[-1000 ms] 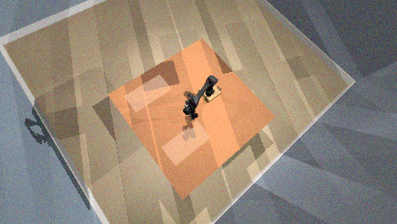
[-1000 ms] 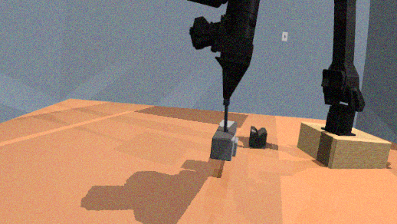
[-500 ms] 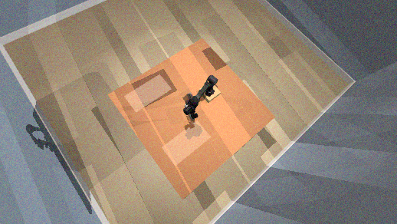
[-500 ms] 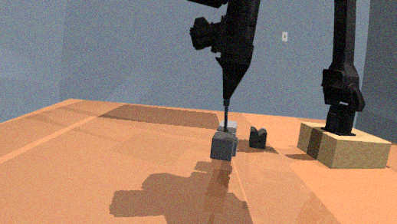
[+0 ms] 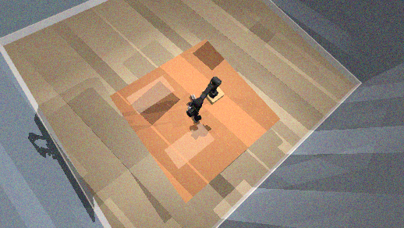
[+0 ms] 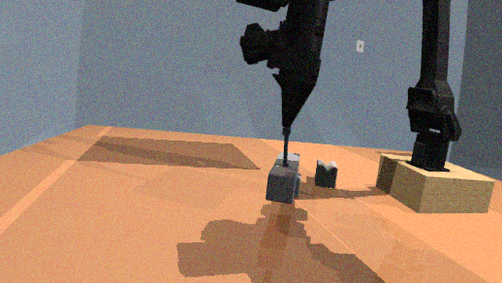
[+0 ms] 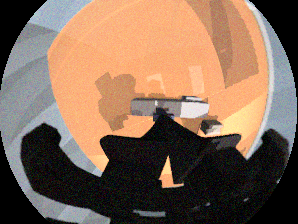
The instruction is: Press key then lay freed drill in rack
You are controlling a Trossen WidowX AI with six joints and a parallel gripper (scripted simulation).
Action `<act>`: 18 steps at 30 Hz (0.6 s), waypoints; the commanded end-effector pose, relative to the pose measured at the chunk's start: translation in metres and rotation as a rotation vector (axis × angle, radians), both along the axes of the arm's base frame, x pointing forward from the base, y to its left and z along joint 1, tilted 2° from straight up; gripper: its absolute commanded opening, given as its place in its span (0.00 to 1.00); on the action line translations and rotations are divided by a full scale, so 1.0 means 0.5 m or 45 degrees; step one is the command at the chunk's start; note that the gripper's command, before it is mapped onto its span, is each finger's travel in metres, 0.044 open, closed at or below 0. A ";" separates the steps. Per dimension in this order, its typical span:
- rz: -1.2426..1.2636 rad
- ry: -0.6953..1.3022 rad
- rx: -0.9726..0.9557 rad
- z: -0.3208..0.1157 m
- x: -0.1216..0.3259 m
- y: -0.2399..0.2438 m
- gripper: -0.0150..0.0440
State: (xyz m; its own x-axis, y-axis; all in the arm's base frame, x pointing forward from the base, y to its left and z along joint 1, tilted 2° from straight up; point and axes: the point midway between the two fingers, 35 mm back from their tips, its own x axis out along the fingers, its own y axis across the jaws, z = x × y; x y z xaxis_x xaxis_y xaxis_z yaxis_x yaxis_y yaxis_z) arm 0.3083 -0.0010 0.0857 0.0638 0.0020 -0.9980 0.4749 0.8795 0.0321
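My gripper (image 6: 286, 128) (image 7: 162, 118) is shut, pointing down over a grey block-shaped holder (image 6: 280, 184) (image 7: 145, 107). A thin dark rod (image 6: 286, 145) runs from the fingertips to the holder's top; I cannot tell whether it is the key or the narrow finger ends. A pale section (image 7: 194, 109) forms the holder's right end in the wrist view. A small dark-blue part shows under the fingertips there. The drill cannot be made out clearly. A small dark block with a V notch, apparently the rack (image 6: 326, 175) (image 7: 211, 127), stands apart, right of the holder.
The wooden base block (image 6: 455, 195) (image 5: 215, 97) carries the black arm (image 5: 204, 95), to the right of the rack in the exterior view. All stand on the orange table top (image 6: 145, 213) (image 5: 249, 113). Dark shadows of the arm fall around the holder.
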 end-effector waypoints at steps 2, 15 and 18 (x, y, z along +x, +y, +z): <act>0.012 0.071 0.024 -0.050 -0.005 0.015 0.25; 0.012 0.071 0.024 -0.056 -0.005 0.016 0.25; 0.012 0.071 0.024 -0.032 0.001 0.014 0.39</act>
